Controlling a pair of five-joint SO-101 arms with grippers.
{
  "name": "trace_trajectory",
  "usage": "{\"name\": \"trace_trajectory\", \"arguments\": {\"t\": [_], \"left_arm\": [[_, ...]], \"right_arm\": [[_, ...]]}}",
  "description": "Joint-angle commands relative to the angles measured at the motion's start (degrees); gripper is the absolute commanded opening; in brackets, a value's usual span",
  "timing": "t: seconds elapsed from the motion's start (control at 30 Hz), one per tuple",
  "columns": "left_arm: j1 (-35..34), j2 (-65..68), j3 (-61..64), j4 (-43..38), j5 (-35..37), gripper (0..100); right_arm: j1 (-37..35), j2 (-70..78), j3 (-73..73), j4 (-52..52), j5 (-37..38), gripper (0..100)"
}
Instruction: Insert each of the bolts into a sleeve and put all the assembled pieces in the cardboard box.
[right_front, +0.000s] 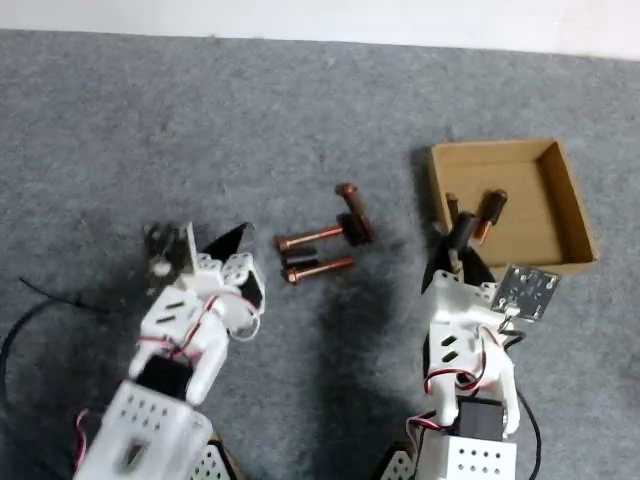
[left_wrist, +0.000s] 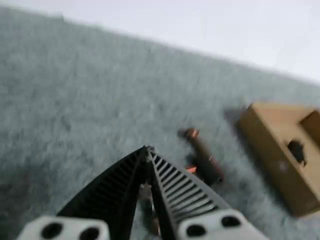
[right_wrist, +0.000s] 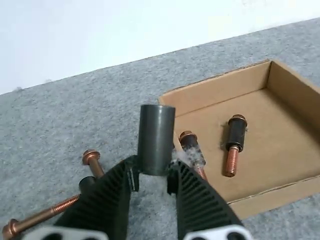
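My right gripper (right_wrist: 152, 170) is pinching a dark sleeve (right_wrist: 157, 137) upright by its lower end, with the cardboard box (right_wrist: 215, 90) just ahead. My left gripper (left_wrist: 147, 152) is closed. Gripped so low, the sleeve risks tipping loose as a bolt (right_front: 315, 268) is pushed in.

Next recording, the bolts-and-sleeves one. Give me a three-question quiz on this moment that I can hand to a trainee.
1. True or false: bare bolts lie on the grey mat, outside the cardboard box.
2. What does the right gripper hold? A) a bolt B) a dark sleeve C) nothing
3. How many assembled pieces lie inside the box?
Key: 1 true; 2 B; 3 two.
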Motion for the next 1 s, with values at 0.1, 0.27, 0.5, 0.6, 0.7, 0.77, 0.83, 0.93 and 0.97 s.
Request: {"name": "trace_trajectory", "arguments": {"t": [0.1, 0.27, 0.5, 0.6, 0.7, 0.77, 0.83, 0.93, 0.97], "left_arm": [[1.27, 45.58, -22.99, -3.96, -0.62, 1], [1.54, 56.22, -32.66, -3.87, -5.19, 1], [3.03, 63.16, -38.9, -3.69, -16.09, 11], [4.09, 68.0, -41.1, -3.69, -16.09, 14], [4.26, 71.78, -43.56, -3.69, -16.18, 14], [3.91, 73.01, -43.91, -3.69, -16.18, 14], [4.0, 73.01, -43.82, -3.69, -16.18, 14], [4.0, 73.01, -44.0, -3.69, -16.18, 14], [3.91, 73.1, -44.18, -3.69, -16.18, 14]], "right_arm": [[0.22, -1.27, 1.19, 0.04, -0.53, 0.5], [0.13, -1.27, 1.19, 0.04, -0.53, 0.5], [0.04, -1.27, 1.1, 0.04, -0.53, 0.5], [-1.89, -1.27, 1.19, 0.04, -0.26, 0.5], [-2.77, -1.27, 1.1, 0.04, 3.25, 0.5], [-2.86, -1.27, 1.01, 0.04, 3.96, 0.5], [-2.86, -1.27, 1.01, 0.04, 3.96, 0.5], [-2.86, -1.27, 1.01, 0.04, 3.96, 0.5], [-2.86, -1.27, 1.01, 0.04, 3.96, 0.5]]}}
